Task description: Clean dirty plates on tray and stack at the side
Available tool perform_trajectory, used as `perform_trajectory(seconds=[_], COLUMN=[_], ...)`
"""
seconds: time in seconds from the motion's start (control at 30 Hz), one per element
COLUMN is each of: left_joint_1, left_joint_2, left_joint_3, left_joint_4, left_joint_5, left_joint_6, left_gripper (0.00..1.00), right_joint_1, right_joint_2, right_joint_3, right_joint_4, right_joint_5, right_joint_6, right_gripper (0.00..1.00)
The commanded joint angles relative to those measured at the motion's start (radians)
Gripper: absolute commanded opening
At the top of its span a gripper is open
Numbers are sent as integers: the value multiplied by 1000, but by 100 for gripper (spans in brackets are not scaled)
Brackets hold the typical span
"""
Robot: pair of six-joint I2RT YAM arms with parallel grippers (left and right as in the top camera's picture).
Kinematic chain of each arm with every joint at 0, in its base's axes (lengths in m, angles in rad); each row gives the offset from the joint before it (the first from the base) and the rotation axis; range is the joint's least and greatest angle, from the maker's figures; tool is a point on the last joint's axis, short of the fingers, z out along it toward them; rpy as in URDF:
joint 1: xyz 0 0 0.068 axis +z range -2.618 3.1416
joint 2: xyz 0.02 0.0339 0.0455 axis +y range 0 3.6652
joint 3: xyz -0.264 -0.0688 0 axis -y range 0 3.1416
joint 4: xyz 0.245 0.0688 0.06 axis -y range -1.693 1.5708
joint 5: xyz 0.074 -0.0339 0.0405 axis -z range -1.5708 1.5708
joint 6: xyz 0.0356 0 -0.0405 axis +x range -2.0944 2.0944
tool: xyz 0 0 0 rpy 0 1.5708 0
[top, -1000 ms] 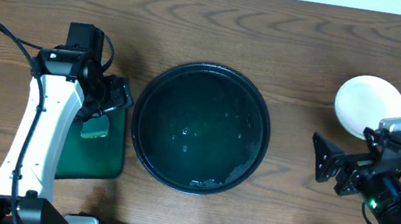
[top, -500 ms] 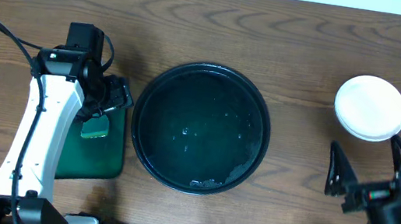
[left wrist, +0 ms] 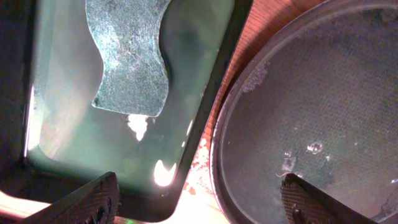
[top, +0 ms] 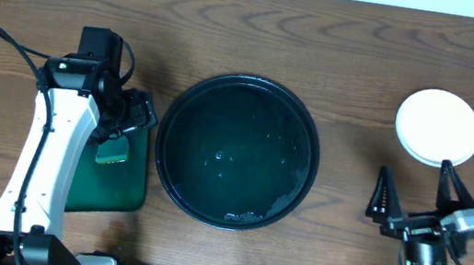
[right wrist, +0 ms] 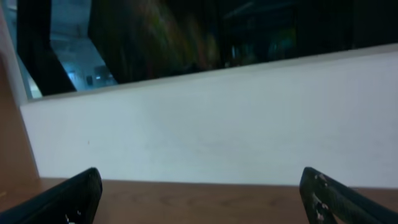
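Plates [top: 438, 126] stay put; the spread right jaws have drawn back.

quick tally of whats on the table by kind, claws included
black round tray: 1
green sponge tray: 1
sponge: 1
plate stack: 1, plates inside not countable from above
claws: 2, left claw and right claw
total: 6

plates [top: 438, 126]: stack count unclear, maybe >1
sponge tray [top: 112, 191]: part hidden under L arm [top: 44, 152]
tray [left wrist: 323, 93]: cut by edge, L wrist view
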Motion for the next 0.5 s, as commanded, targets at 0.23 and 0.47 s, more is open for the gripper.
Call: perform_trajectory(seconds=[0.23, 0.47], left_joint_1=[-2, -2], left_joint_2=[-3, -3], left_joint_3=[-3, -3], left_joint_4=[-3, -3], left_joint_5=[-13, -13], left_joint_6=[-5, -5], left_gripper=[84, 84], right_joint_1=[-11, -11], right_joint_2=[-98, -98], right_joint_3=[-165, -202], right_joint_4=[101, 114], right_joint_5=[44, 51], right_joint_6=[39, 39], right_gripper=[99, 99])
